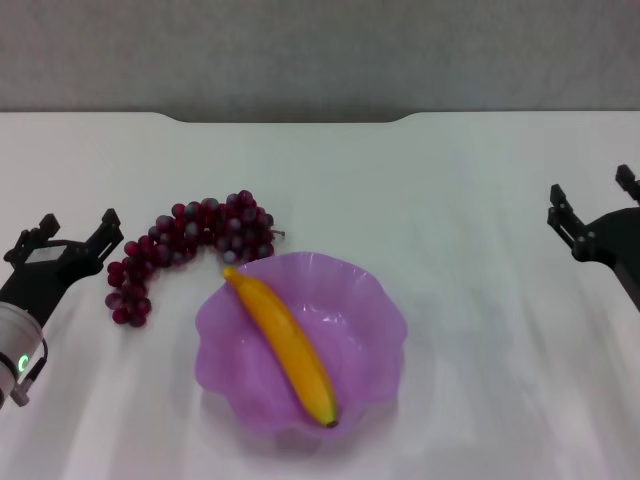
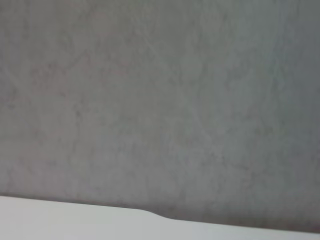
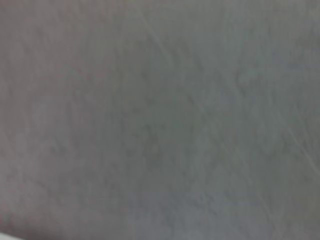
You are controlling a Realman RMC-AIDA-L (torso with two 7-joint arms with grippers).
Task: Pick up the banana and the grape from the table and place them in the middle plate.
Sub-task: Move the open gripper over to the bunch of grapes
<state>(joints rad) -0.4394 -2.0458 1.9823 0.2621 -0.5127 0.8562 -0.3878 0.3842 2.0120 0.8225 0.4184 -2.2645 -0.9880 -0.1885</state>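
Banana (image 1: pixel 283 345) lies in the purple plate (image 1: pixel 375 310), grapes (image 1: pixel 190 245) wait upper left on the table (image 1: pixel 450 180), and both grippers, left (image 1: pixel 75 235) and right (image 1: pixel 590 200), hang spread empty.

in my left wrist camera i see almost only a grey wall (image 2: pixel 160 100). it fills nearly the whole picture, and its surface is plain, with faint uneven marks and no clear pattern. along one side there is a thin strip of the white table (image 2: pixel 60 220). the far edge of the table runs against the wall, and in this edge there is a small step, where the notch of the tabletop begins. the strip is wider on one side of the step than on the other. i see no fingers of the gripper here, and nothing lies on the strip.
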